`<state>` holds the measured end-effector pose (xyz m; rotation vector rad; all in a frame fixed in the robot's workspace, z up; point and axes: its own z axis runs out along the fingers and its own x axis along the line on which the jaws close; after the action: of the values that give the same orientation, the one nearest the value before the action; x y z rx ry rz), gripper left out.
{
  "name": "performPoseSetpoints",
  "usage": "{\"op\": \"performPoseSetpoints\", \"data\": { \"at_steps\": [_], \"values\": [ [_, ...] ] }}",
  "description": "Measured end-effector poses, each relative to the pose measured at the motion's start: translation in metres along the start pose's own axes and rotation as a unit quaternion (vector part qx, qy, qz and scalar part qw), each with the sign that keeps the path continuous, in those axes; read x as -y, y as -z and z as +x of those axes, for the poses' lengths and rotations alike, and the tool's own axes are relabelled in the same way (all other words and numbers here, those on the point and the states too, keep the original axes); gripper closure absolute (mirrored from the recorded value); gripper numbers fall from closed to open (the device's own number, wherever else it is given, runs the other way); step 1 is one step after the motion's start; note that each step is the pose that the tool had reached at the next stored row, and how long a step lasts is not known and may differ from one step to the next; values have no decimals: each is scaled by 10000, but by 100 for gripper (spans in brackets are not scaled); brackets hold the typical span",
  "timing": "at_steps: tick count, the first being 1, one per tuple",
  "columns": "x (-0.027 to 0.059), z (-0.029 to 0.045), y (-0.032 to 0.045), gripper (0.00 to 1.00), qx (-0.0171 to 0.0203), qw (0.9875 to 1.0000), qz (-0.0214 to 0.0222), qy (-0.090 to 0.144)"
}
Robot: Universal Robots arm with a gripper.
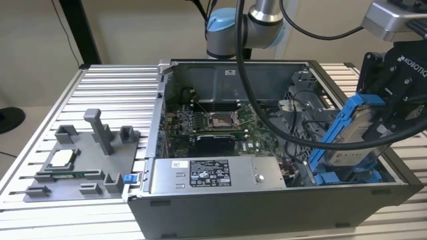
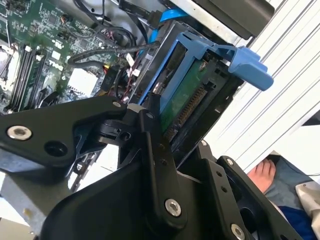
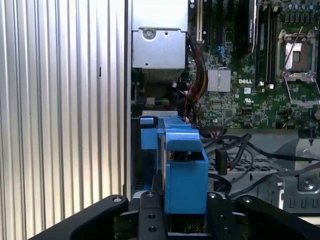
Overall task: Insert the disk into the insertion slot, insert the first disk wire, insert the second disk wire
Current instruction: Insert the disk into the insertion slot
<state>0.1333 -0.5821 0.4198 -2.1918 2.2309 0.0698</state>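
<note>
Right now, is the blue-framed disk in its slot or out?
Not in: the pincer holds the disk tilted, mostly above the slot.

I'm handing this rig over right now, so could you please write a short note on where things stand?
The claw is shut on the disk, gripping its blue frame.
Disk: held tilted over the drive cage at the exterior view's right of the case, with its lower end close to the insertion slot. It is not seated.
Done: the disk is picked up and at the cage.
Left: seating the disk, and both wires, since the disk's connector is bare.
</note>
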Motion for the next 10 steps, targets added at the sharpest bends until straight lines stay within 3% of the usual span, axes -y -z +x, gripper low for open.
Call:
{"op": "performPoseSetpoints", "data": {
  "at_steps": [6,10],
  "values": [
    [28,0,-31,100,3,10000,0,0],
    [29,1,-80,100,32,10000,0,0]
  ]
}}
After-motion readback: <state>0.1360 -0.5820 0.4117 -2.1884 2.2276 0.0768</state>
